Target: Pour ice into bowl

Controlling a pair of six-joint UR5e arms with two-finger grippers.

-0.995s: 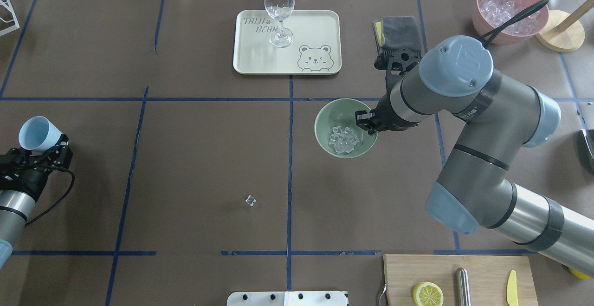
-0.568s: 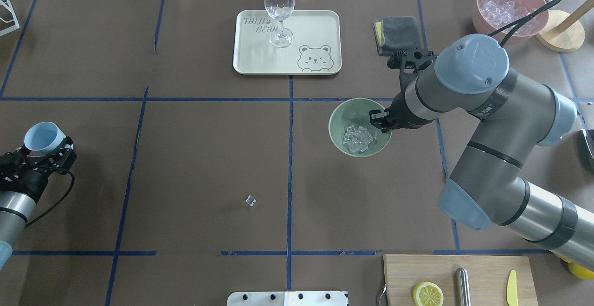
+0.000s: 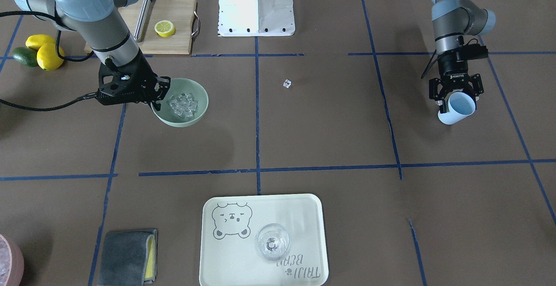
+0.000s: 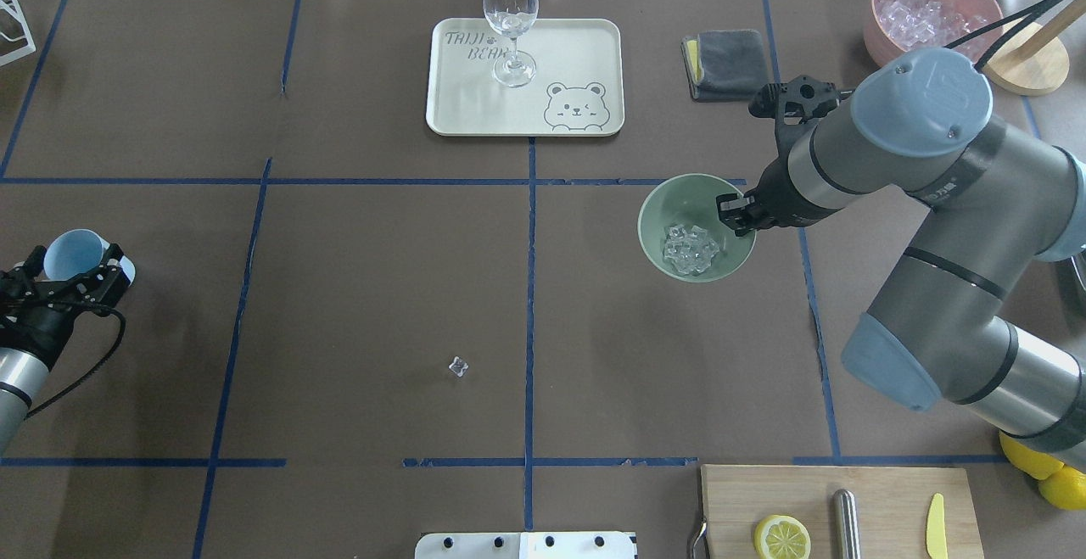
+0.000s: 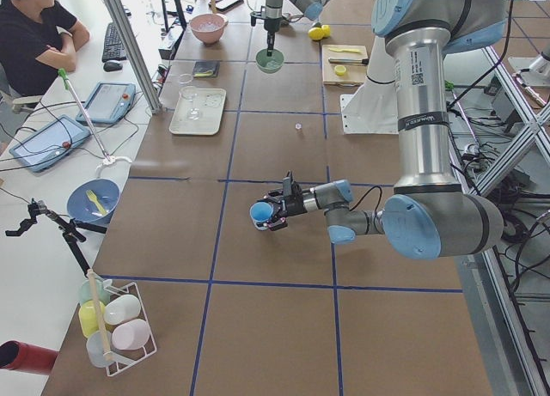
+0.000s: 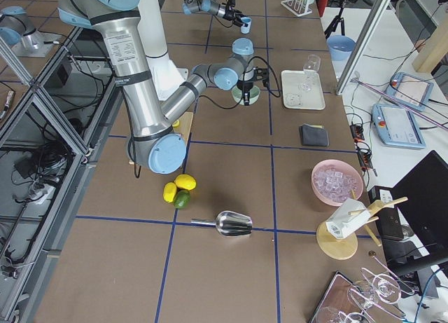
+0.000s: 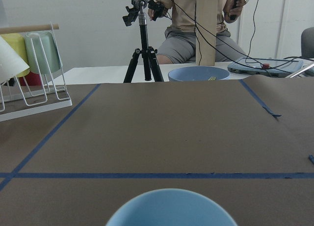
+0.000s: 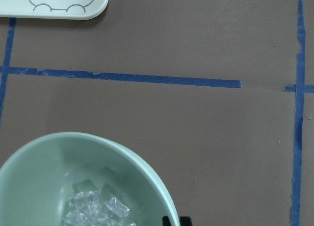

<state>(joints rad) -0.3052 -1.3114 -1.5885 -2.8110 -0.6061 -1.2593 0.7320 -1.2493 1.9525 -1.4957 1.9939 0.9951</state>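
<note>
The mint-green bowl (image 4: 679, 198) sits right of the table's middle and holds the ice (image 4: 691, 249), a pile of small clear cubes. It also shows in the front view (image 3: 191, 120) and the right wrist view (image 8: 98, 155). My right gripper (image 4: 736, 213) is shut on the bowl's right rim. One loose ice cube (image 4: 459, 366) lies on the table near the centre. My left gripper (image 4: 75, 269) is at the far left, open around an empty light blue cup (image 4: 72, 252), whose rim shows in the left wrist view (image 7: 171, 209).
A cream tray (image 4: 577, 50) with a wine glass (image 4: 511, 25) stands at the back. A grey cloth (image 4: 725, 63) and a pink container of ice (image 4: 929, 16) are at the back right. A cutting board (image 4: 882, 504) with a lemon slice is front right.
My right gripper has moved the bowl with its ice to the right. My left gripper has drawn back a little, and the cup's mouth has turned more upward.
</note>
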